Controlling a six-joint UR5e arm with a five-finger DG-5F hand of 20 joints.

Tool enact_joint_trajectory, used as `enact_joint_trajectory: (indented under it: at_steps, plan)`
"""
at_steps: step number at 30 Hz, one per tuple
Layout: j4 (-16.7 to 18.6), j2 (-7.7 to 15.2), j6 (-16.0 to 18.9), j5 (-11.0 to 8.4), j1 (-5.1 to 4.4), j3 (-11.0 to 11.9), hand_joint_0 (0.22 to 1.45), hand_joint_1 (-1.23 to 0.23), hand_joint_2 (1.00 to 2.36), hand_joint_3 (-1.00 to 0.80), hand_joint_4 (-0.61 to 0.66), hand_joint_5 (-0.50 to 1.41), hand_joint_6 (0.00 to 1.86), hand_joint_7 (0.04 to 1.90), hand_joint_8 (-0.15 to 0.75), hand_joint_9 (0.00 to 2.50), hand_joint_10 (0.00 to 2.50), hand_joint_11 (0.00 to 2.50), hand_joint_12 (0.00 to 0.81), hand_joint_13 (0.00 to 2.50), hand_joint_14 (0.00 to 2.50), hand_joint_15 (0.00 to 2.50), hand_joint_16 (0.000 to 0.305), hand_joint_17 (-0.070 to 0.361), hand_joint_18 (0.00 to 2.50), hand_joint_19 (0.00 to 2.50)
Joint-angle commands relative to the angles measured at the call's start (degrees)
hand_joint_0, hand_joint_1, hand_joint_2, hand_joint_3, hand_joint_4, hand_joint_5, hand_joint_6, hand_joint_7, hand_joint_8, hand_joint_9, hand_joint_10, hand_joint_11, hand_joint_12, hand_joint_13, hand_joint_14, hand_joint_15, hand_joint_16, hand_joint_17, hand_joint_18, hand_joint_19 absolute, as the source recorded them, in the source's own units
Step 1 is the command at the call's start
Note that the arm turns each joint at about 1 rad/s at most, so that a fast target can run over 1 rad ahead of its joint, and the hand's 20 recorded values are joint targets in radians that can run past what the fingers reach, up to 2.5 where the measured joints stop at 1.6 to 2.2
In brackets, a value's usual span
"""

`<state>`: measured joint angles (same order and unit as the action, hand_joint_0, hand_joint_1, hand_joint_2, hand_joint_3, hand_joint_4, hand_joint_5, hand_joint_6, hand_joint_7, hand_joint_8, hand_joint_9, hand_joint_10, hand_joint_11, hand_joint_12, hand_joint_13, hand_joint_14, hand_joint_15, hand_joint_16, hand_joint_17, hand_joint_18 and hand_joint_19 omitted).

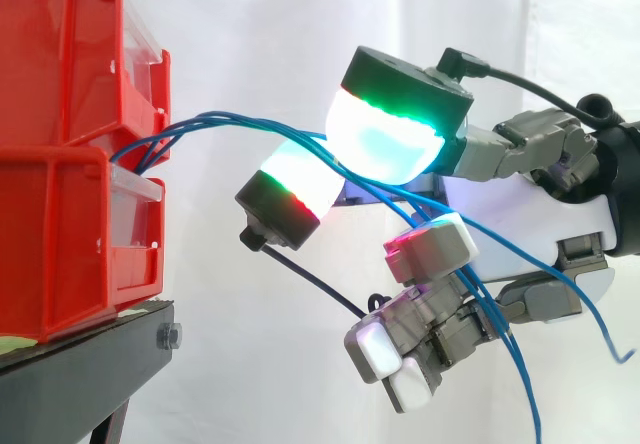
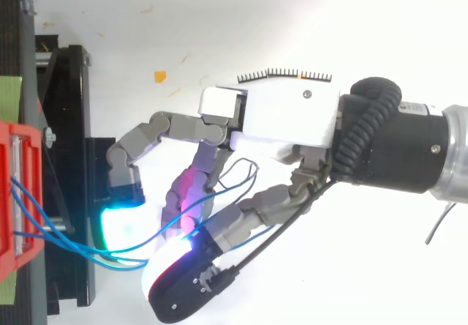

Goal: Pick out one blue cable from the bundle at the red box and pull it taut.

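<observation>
The hand [image 1: 512, 219] reaches in level from the right toward the red bins [image 1: 60, 224], fingers curled loosely round the blue cables [image 1: 230, 122] (slack, trailing from the bins)

Blue cables [image 1: 240, 121] sag from red box [image 1: 60, 234], seemingly slack.

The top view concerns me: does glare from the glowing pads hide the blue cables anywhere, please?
Top view: the white pad's glow swallows the blue cables where they reach it. Side view: no glare on them; they read plainly against the curtain.
</observation>
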<state>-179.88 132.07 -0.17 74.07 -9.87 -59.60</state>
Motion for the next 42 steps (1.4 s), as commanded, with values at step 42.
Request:
enact_joint_trajectory:
  at_steps: [42]
  plan:
    - [-0.5,0.0,0.1,0.19,0.03,0.0,0.41,-0.92,1.0,-0.5,-0.2,-0.05,0.84,0.99,0.246,1.13,0.03,0.71,0.38,0.85,0.02,0.58,0.055,0.123,0.72,0.57]
